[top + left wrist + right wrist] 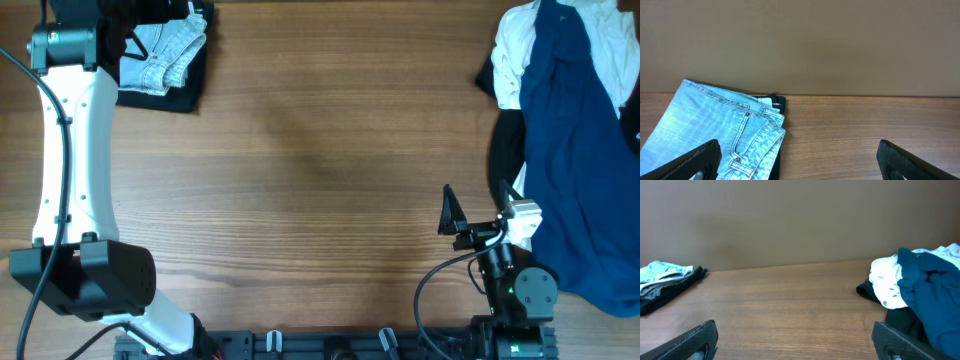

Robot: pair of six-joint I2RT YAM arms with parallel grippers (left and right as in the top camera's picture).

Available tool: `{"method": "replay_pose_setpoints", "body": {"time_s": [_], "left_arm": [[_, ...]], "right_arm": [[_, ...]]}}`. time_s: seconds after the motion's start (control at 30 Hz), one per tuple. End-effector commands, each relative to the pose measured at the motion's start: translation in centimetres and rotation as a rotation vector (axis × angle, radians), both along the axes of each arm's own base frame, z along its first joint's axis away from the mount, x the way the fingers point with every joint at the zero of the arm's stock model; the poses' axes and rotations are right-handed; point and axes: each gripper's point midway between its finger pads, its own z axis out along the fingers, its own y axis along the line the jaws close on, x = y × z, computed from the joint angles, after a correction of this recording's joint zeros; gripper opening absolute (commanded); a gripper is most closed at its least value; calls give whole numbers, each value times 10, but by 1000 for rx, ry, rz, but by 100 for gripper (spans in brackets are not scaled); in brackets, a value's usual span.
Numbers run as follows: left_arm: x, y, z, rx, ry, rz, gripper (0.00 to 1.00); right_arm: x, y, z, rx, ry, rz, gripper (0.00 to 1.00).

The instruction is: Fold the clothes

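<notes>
The pale blue denim shorts (165,50) lie folded on a dark folded garment at the table's far left corner. In the left wrist view the shorts (715,130) show a stitched pocket and rivets. My left gripper (800,162) is open and empty, hovering over the stack's right edge; its left finger is above the denim. In the overhead view the left gripper's fingers are out of frame, past the top edge. My right gripper (455,215) is open and empty near the front right, over bare wood (795,340).
A heap of unfolded clothes lies at the right: a dark blue garment (575,150), a white one (520,45) and a black one (505,150). The dark folded garment (185,90) sits under the shorts. A brown wall stands behind the table.
</notes>
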Motion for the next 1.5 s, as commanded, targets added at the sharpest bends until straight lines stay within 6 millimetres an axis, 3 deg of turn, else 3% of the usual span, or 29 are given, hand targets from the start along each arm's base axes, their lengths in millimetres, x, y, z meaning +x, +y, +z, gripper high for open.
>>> {"method": "replay_pose_setpoints", "body": {"time_s": [0.0,0.37,0.43,0.53,0.63,0.77,0.93,1.1,1.27,1.37,1.47], "left_arm": [[1,-1,-4,-10,7,-3,100],[1,-1,-4,-10,7,-3,100],[2,11,-5,52,6,34,100],[-2,10,4,57,-11,38,100],[-25,5,28,58,-27,33,100],[-83,1,50,56,13,33,100],[-130,-4,56,54,-88,23,100],[-180,-11,22,53,-209,11,100],[-241,-17,-61,35,-338,17,100],[-259,-18,-90,37,-394,18,100],[-270,-19,-104,37,-476,19,100]], "right_arm": [[-1,2,3,15,-16,8,100],[-1,2,2,15,-9,8,100],[-1,2,2,15,-9,8,100],[-1,2,2,15,-9,8,100],[-1,2,2,15,-9,8,100],[-1,2,2,16,-9,8,100],[-1,2,2,16,-9,8,100],[-1,2,2,15,-9,8,100],[-1,2,2,15,-9,8,100],[-1,2,2,15,-9,8,100],[-1,2,2,15,-9,8,100]]}}
